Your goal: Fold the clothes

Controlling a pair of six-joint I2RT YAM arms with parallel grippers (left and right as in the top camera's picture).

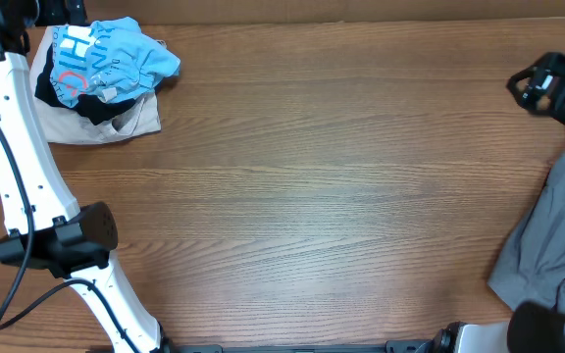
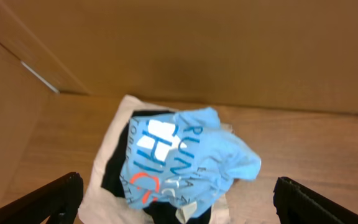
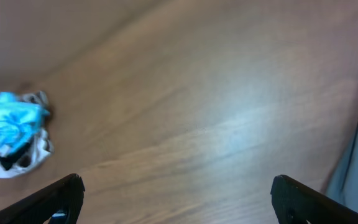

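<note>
Wide-spread and empty, the left claw (image 2: 177, 186) hangs well short of the crumpled blue T-shirt (image 2: 185, 155) at its 12 o'clock, atop black and beige clothes (image 2: 112, 165) in the 11 o'clock corner of the desk (image 1: 312, 196). Equally open and empty, the right claw (image 3: 178, 183) lies well apart.

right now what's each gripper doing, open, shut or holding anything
Left gripper: open, holding nothing, pointed at the blue T-shirt.
Right gripper: open, holding nothing, over the table.
</note>
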